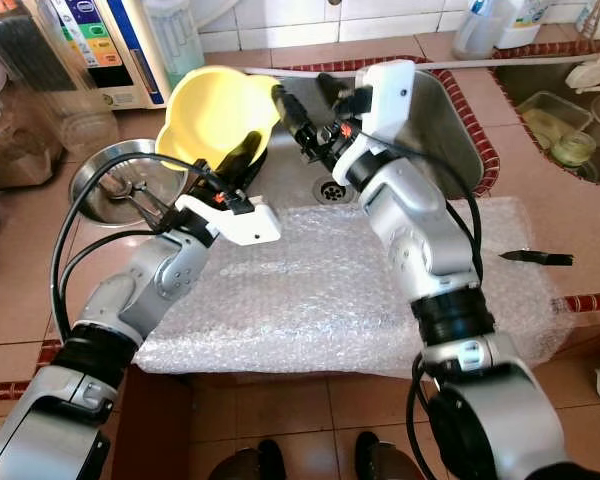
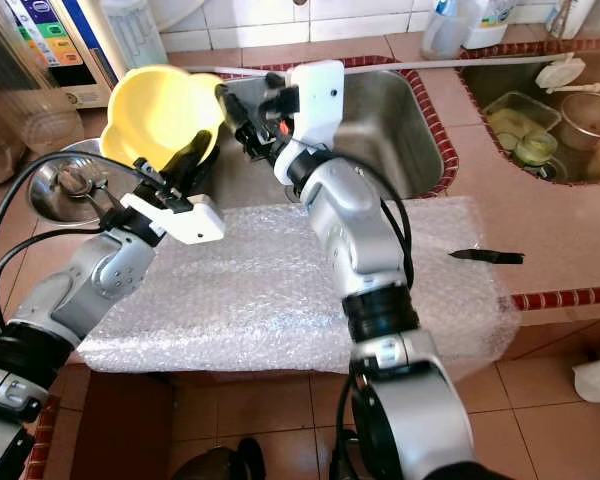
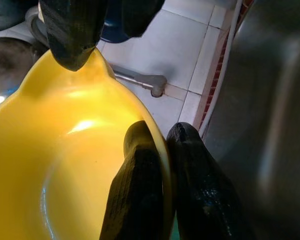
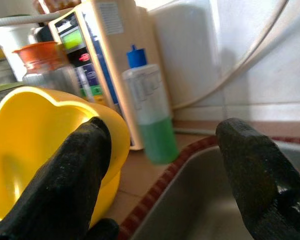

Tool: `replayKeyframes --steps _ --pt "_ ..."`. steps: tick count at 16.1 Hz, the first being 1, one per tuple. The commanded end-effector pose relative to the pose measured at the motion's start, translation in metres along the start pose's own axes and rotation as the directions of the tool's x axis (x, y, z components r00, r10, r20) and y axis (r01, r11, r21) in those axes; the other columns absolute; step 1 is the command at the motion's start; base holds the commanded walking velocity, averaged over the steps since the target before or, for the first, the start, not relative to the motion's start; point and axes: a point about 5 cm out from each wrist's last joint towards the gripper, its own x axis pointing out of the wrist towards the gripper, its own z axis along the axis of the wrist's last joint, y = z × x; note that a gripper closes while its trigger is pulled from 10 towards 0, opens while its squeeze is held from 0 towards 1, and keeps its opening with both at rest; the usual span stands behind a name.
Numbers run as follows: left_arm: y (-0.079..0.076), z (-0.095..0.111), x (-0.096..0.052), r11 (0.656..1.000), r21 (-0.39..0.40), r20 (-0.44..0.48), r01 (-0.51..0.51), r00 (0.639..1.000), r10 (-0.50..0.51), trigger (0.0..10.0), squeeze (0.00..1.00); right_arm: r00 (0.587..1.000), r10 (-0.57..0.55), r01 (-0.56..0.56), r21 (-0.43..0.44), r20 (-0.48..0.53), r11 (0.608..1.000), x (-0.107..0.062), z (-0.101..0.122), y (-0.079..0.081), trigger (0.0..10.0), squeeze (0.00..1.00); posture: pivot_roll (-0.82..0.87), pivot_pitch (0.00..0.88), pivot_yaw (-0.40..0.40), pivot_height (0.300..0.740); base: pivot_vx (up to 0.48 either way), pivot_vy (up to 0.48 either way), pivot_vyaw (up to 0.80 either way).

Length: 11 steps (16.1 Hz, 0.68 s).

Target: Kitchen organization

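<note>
here, left tool [image 3: 162, 150] pinching yellow bowl [image 1: 220, 115]

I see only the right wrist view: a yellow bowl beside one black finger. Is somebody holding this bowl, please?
Observer: Yes. The left gripper is shut on the bowl, one finger inside the rim, one outside.
Operator: Where is the bowl, over the counter?
Observer: At the left end of the sink, tilted, its inside facing the camera.
Operator: And my right gripper?
Observer: The right gripper is open at the bowl's right rim, above the drain.
Operator: What lies in front of the sink?
Observer: A sheet of bubble wrap.
</note>
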Motion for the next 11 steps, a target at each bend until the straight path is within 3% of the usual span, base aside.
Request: replayKeyframes --steps 1,4,5,6,11 --pt "0.007 0.035 0.005 0.998 -0.007 0.208 -0.067 0.976 0.067 10.0 0.0 0.996 -0.083 0.085 0.058 -0.028 0.995 -0.005 -0.004 -0.017 10.0 0.0 -0.05 0.279 0.08 0.74 0.0 0.0 0.0" --pt "0.007 0.033 0.004 0.998 -0.005 0.198 -0.065 0.978 0.065 10.0 0.0 1.0 -0.016 0.016 0.082 0.002 0.997 -0.003 0.0 -0.007 10.0 0.0 -0.04 0.277 0.079 0.74 0.0 0.0 0.0" --pt "0.007 0.033 0.004 0.998 -0.005 0.197 -0.064 0.978 0.064 10.0 0.0 1.0 0.006 -0.006 0.094 0.005 0.996 -0.004 0.001 -0.004 10.0 0.75 -0.05 0.276 0.079 0.74 0.0 0.0 0.0" --pt "0.007 0.033 0.004 0.998 -0.006 0.196 -0.065 0.979 0.065 10.0 0.0 1.0 0.022 -0.023 0.089 0.01 0.996 -0.004 0.002 -0.002 10.0 1.0 -0.05 0.275 0.08 0.74 0.0 0.0 0.0" --pt "0.007 0.035 0.005 0.998 -0.012 0.196 -0.067 0.978 0.068 10.0 0.0 0.998 0.042 -0.039 0.08 -0.038 0.996 -0.007 -0.006 0.002 10.0 1.0 -0.05 0.28 0.084 0.74 0.0 0.0 0.0"
